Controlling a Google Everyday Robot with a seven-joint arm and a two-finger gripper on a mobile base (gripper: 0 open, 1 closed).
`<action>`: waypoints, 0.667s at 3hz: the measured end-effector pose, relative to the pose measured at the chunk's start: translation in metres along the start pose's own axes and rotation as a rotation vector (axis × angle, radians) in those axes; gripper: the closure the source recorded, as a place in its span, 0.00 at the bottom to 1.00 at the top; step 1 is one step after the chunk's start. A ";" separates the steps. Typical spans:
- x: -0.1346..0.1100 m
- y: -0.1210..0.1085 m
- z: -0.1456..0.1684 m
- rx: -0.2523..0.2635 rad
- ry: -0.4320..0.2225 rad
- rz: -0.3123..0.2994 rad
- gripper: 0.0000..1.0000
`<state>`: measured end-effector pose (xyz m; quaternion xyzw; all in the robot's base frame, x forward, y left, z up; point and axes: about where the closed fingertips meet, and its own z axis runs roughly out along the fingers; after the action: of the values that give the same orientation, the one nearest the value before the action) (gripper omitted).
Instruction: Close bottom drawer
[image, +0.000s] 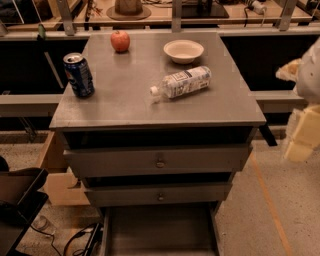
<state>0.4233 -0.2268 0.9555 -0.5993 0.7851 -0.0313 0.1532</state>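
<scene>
The gripper hung at the right edge of the camera view, clear of the grey cabinet and beside its right front corner, higher than the cabinet top. It touched nothing. It was wide open, and no object was seen in it.

The bottom drawer lay below and to the left of the gripper, well apart from it. It stood pulled out towards the camera, with its plain grey floor exposed and empty.

Above that drawer, and left of the gripper, were the middle drawer and the top drawer. Each had a small round central knob and a dark gap above its front.

On the cabinet top, to the left of the gripper:
- A water bottle lay on its side, the nearest item.
- A white bowl stood behind the bottle.
- A red apple stood farther left, at the rear.
- A blue soda can stood upright near the left edge.

A cardboard box sat on the floor beyond the cabinet's far side.
</scene>
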 end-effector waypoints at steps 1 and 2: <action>0.040 0.040 0.029 -0.038 -0.013 0.022 0.00; 0.089 0.091 0.067 -0.051 -0.019 0.003 0.00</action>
<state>0.3358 -0.2770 0.8525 -0.6019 0.7852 -0.0054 0.1454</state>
